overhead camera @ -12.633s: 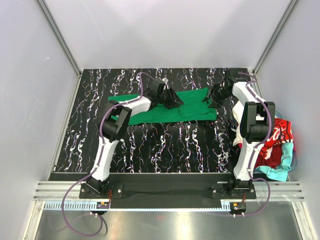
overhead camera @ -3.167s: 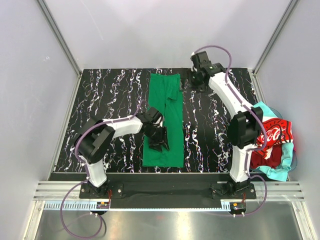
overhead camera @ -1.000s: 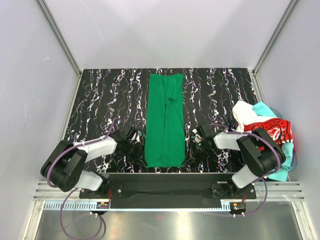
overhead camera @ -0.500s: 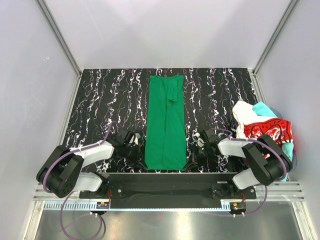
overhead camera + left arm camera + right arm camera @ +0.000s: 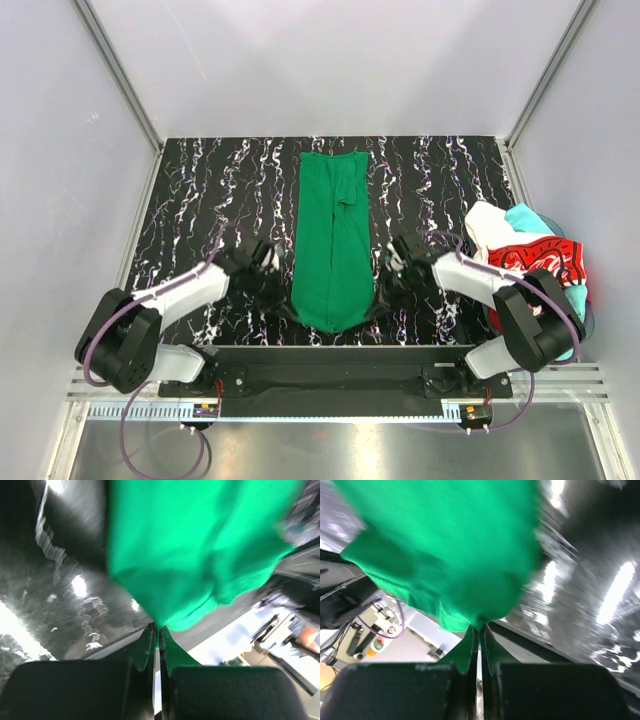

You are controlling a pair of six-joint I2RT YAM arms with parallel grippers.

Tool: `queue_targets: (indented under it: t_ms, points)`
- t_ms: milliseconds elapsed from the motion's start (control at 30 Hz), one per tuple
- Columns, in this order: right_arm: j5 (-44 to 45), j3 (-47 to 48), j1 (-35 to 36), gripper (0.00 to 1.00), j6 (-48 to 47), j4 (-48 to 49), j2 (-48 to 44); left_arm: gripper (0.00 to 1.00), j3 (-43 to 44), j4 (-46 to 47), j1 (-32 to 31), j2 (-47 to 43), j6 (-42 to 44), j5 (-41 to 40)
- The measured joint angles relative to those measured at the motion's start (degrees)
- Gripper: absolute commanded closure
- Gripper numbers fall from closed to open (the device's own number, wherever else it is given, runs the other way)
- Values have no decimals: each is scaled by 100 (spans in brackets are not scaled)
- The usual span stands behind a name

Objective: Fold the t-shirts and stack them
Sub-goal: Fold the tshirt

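Green t-shirt lies folded into a narrow strip, its long axis running straight away from the arm bases. Its near end sits between the two grippers and its far end lies well beyond them, near the back edge of the table. The near end tapers to a rounded tip where its two corners are drawn in.

The left gripper has the near left corner and the right gripper has the near right corner. In the left wrist view the left gripper has its fingers pressed almost together with green cloth pinched at the tips. The right wrist view shows the same for the right gripper, with cloth spreading away from the pinch.

The table is glossy black with white veining, enclosed by pale grey walls.

Only the overhead view shows the strip's full length and the heap to the outside of the right gripper. In that heap are a red t-shirt with white script, a turquoise t-shirt and a white t-shirt. Only the wrist views, both blurred, show the grips clearly. They also show a bright room past the table edge.
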Motion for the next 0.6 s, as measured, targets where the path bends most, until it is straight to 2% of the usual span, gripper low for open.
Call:
queue_targets:
  t_ms: [100, 267, 400, 600]
  points:
    - [122, 1117, -120, 100, -249, -455, 348, 100, 1003, -208, 236, 352, 142, -50]
    - [184, 2490, -785, 100, -649, -848, 1032, 100, 2581, -245, 713, 1307, 328, -66]
    - [166, 3786, -1224, 100, -1064, -1300, 2109, 100, 3482, -304, 962, 2240, 369, -48]
    - [125, 5576, -1523, 100, -1567, -1919, 3598, 100, 4575, -310, 1209, 3392, 354, 0]
